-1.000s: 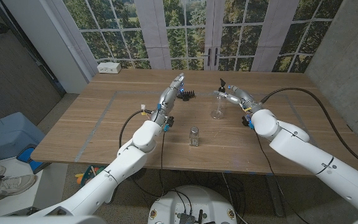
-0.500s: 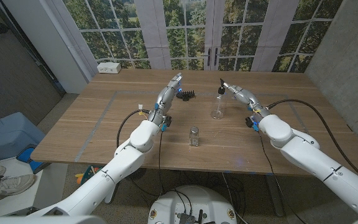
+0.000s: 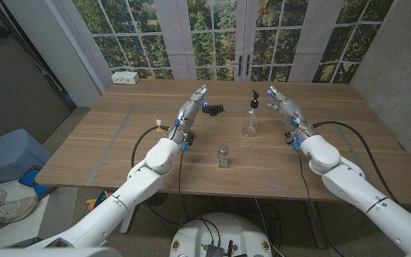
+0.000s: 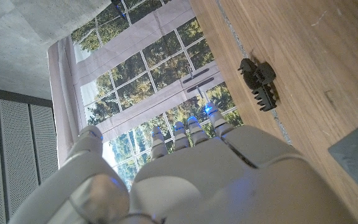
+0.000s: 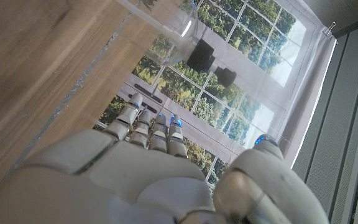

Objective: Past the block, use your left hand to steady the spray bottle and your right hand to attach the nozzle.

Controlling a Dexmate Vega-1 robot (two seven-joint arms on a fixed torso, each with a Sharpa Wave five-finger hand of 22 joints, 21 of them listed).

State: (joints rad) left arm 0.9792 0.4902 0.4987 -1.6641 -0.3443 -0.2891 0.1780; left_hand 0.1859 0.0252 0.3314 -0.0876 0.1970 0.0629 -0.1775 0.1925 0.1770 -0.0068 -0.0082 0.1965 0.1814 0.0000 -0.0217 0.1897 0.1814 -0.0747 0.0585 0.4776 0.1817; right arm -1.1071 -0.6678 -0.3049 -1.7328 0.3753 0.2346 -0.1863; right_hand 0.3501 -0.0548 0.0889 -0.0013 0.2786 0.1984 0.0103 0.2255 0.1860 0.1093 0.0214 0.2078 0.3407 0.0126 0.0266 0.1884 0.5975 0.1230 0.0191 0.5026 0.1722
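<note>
The left hand (image 3: 193,101) is raised over the table (image 3: 120,143), fingers extended and empty, near a small black clip (image 3: 213,108). Farther right stands the clear spray bottle (image 3: 250,121), black nozzle (image 3: 253,101) on top. Just beside it, the right hand (image 3: 280,100) hovers, fingers straight, holding nothing.

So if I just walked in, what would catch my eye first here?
Probably the two white arms reaching over the wooden table, the left hand and right hand raised with nothing in them. Between them stands a clear spray bottle with a black nozzle on top, and a small glass block sits nearer the robot.
</note>
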